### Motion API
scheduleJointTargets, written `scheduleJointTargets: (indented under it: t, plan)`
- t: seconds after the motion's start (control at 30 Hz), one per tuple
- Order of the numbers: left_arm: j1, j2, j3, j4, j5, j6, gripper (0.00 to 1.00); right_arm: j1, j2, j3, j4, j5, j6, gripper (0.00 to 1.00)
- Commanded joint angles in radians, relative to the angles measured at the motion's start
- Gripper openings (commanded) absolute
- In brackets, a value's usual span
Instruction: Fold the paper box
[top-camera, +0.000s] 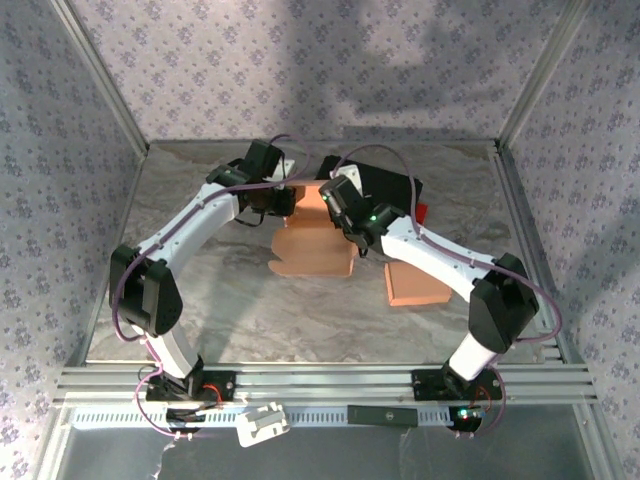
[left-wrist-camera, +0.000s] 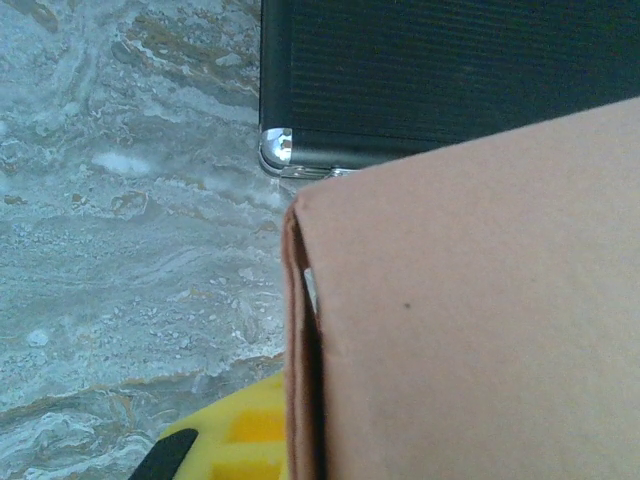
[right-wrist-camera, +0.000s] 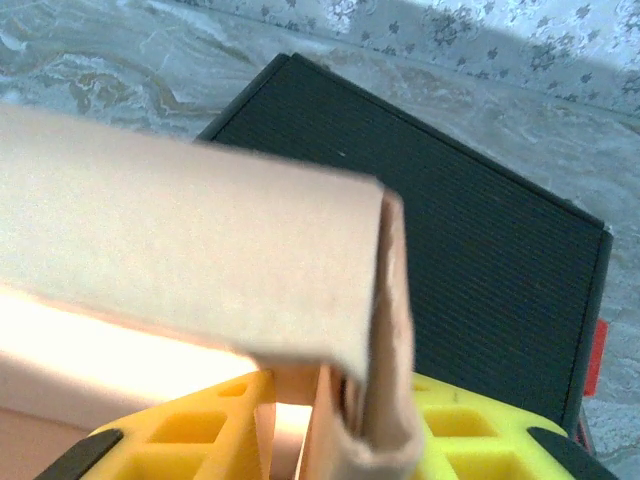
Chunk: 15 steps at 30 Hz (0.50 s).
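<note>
Toward the far middle of the marbled desk (top-camera: 230, 300), a brown paper box (top-camera: 312, 240), half raised: upright walls at its far end, a flat panel spreading toward the near side. At its far-left corner, the left tool (top-camera: 283, 200), pinched tight on the top edge of a wall. From the left wrist, one yellow finger (left-wrist-camera: 225, 440) just beside that wall's edge, the other hidden behind the cardboard. At the far-right corner, the right tool (top-camera: 338, 200), jaws narrowly apart and astride a folded wall. From the right wrist, yellow fingers (right-wrist-camera: 180, 440) on either side of the cardboard, touching or nearly so; cannot tell whether gripping or loose. Just beyond the box, a black ribbed case (top-camera: 395, 185) with a metal corner. Near-right of the box and apart from it, a second flat brown cardboard piece (top-camera: 415, 285).
</note>
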Motion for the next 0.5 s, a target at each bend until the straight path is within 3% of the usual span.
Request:
scheduleJointTargets:
  t: [0.0, 0.2, 0.3, 0.47]
  plan:
    - [-0.010, -0.030, 0.042, -0.027, 0.008, -0.016, 0.00, 0.007, -0.024, -0.025, 0.011, -0.016, 0.026, 0.32]
    - [-0.018, -0.029, 0.056, -0.046, -0.004, -0.014, 0.00, 0.017, -0.005, -0.008, -0.011, 0.049, 0.050, 0.14]
    - [-0.025, -0.029, 0.060, -0.050, -0.018, -0.017, 0.00, 0.028, 0.019, 0.033, -0.045, 0.091, 0.053, 0.00]
    - [-0.039, -0.034, 0.055, -0.048, -0.052, -0.041, 0.00, 0.046, 0.060, 0.090, -0.137, 0.172, 0.107, 0.00]
